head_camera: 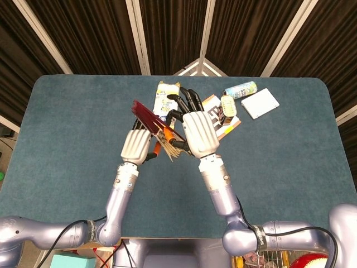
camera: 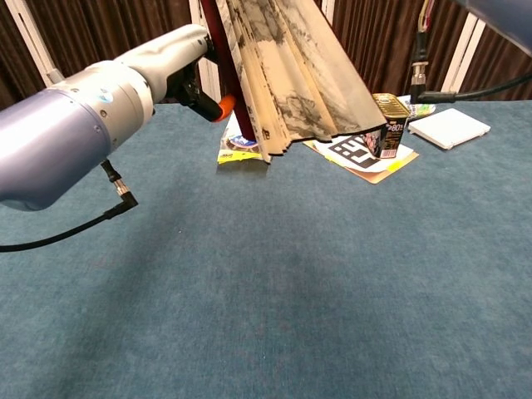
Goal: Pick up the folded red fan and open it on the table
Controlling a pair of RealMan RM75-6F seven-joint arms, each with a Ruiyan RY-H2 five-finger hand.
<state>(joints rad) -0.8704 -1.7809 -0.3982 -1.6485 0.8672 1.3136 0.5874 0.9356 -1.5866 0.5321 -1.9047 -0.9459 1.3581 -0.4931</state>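
The red fan (camera: 291, 79) hangs partly spread above the table, its ink-painted leaves fanned down and to the right of its dark red guard (camera: 226, 58). In the head view the red guard (head_camera: 147, 115) sticks up and left between my two hands. My left hand (head_camera: 136, 145) grips the guard side, near its own orange fingertip (camera: 223, 106). My right hand (head_camera: 199, 132) holds the other edge of the leaves, its dark fingers reaching past the fan. In the chest view only the left forearm and hand (camera: 170, 62) show clearly; the right hand is hidden above the frame.
Behind the fan lie a snack packet (head_camera: 166, 99), a printed card with a black marker (camera: 359, 155), a small gold tin (camera: 389, 125), a white box (head_camera: 260, 103) and a lying tube (head_camera: 241, 89). The blue table (head_camera: 72, 128) extends bare to the left and front.
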